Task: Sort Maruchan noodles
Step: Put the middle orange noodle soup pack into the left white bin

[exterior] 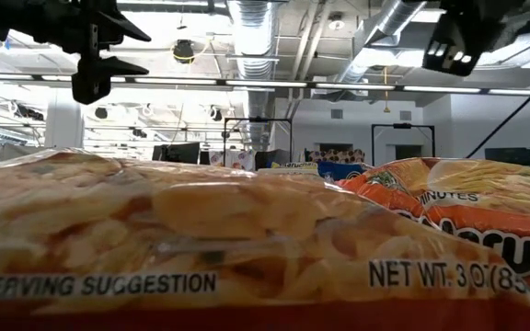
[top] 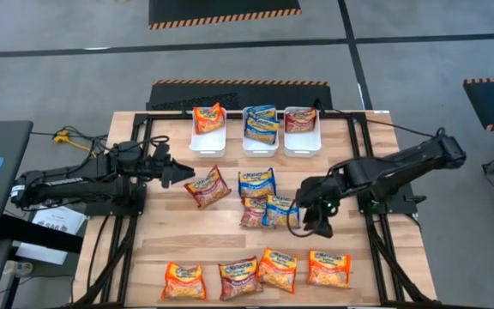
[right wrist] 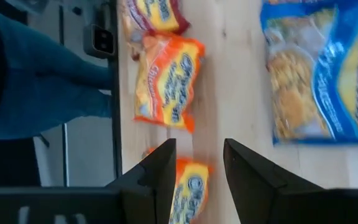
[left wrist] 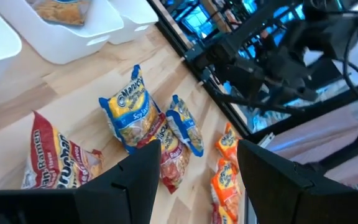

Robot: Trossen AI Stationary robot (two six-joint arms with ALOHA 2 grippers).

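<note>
1. While both arms hang over the table, we find the right gripper just beside the blue packet in the centre cluster. That packet lies toward the table's middle from its fingertips, on the side of the left arm.
2. We see the right gripper's jaws parted with nothing between them in the right wrist view, only an orange packet on the table below showing in the gap, and the blue packet ahead and off to one side.
3. We read the orange packet below as the likely next pick. The blue packet lies close to square, tilted a little, touching the dark red packet beside it.
4. The left gripper waits near the table's left side, jaws apart and empty, just short of another dark red packet.
5. We judge the right arm clearly the nearer one to the blue packet, and the left arm nearer to the dark red one by its tips.
6. Three white bins at the far edge already hold orange, blue and dark red packets, one colour each.
7. Four more packets lie in a row along the near edge, unsorted.
</note>
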